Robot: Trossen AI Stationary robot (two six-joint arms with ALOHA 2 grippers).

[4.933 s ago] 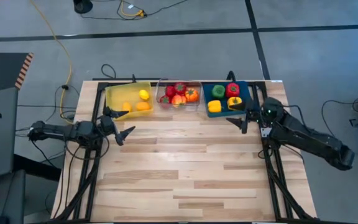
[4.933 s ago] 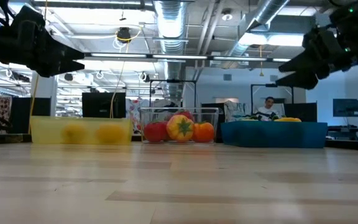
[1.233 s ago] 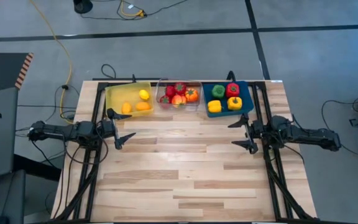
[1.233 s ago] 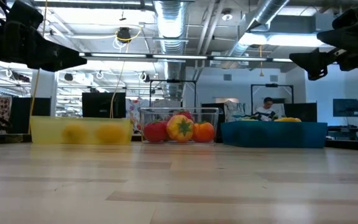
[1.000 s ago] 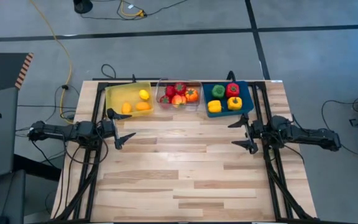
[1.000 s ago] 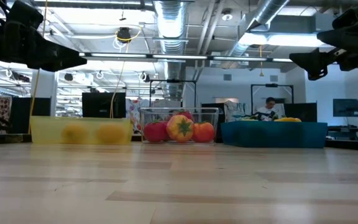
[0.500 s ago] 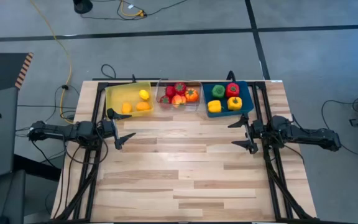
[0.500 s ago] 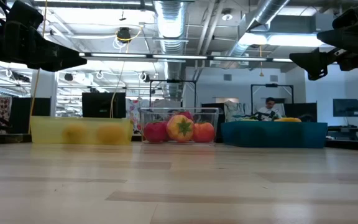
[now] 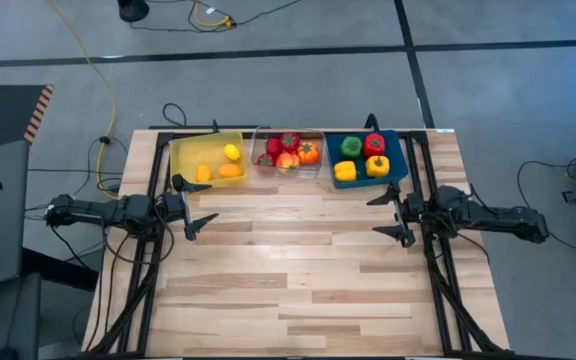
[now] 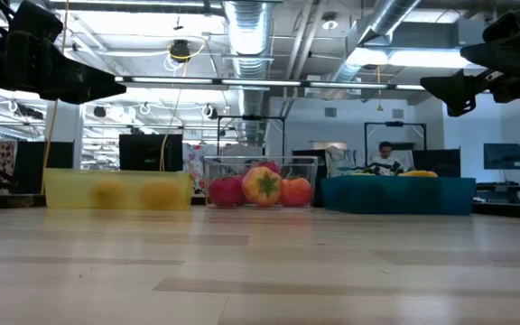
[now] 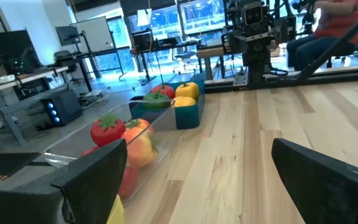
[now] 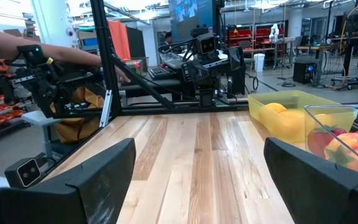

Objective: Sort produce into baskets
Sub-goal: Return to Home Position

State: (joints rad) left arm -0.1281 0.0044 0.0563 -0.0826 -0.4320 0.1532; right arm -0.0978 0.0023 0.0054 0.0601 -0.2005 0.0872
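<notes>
Produce: lemons and orange citrus (image 9: 231, 152) lie in the shallow yellow plastic bin (image 9: 174, 158), red and orange tomatoes in the clear transparent bin (image 9: 256, 150), and peppers (image 9: 351, 147) in the blue bin (image 9: 400, 160).
Bins: they stand in a row along the far edge of the pale wooden table (image 9: 288, 260).
Left side: the left gripper (image 9: 196, 200) hovers near the yellow bin, fingers spread wide, empty.
Right side: the right gripper (image 9: 380, 215) mirrors it near the blue bin, equally wide, carrying nothing.
Why so: sorting looks finished; I judge the arms are parked at the sides, clear of the bins.
High view alone: shows which piece lies in which bin.
Low view alone: shows both grippers hanging well above the boards, and the blue wall hiding most peppers.
Wrist views: each looks across at the opposite arm, with its nearest bins close beside.
</notes>
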